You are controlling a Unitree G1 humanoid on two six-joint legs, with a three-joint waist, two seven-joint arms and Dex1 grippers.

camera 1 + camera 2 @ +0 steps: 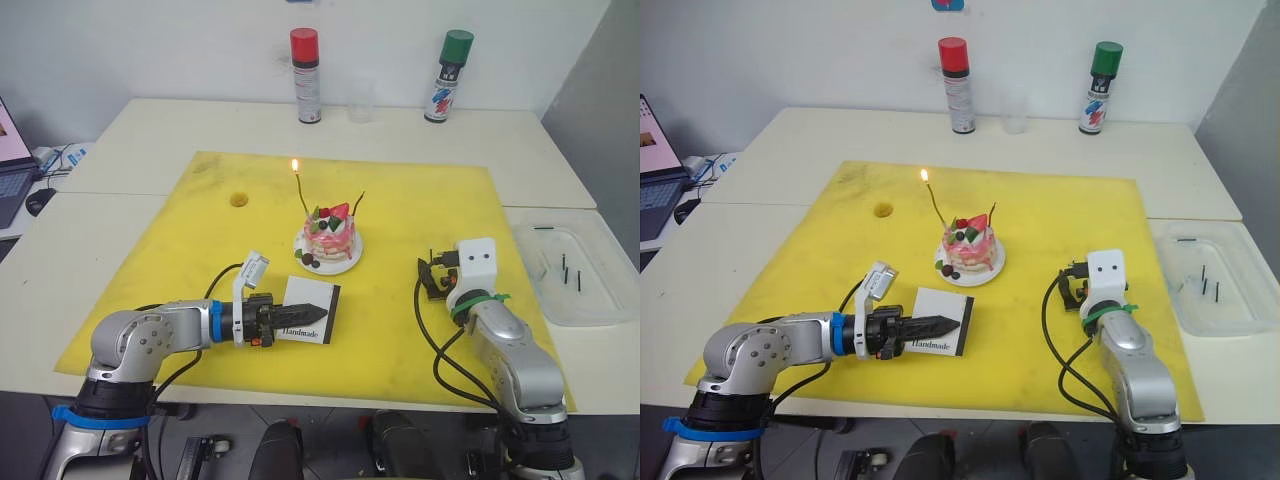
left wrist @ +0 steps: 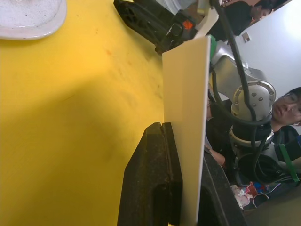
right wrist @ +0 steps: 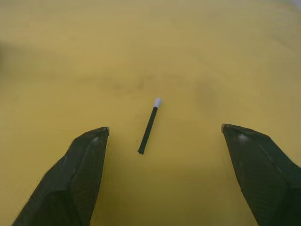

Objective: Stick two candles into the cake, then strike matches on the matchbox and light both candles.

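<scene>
Yellow mat (image 1: 420, 210) carries the cake (image 1: 329, 236); left gripper (image 1: 300, 318) clamps the matchbox (image 1: 310, 312), right gripper (image 3: 164, 160) spread apart above a match (image 3: 148, 127).

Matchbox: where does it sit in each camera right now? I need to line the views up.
Left eye: matchbox in the air over the yellow mat, gripped by the left gripper, below the cake.
Right eye: matchbox, same spot.
Left wrist: seen edge-on between the fingers.
Right wrist: not in it.
Shared landmark: the yellow mat.
</scene>
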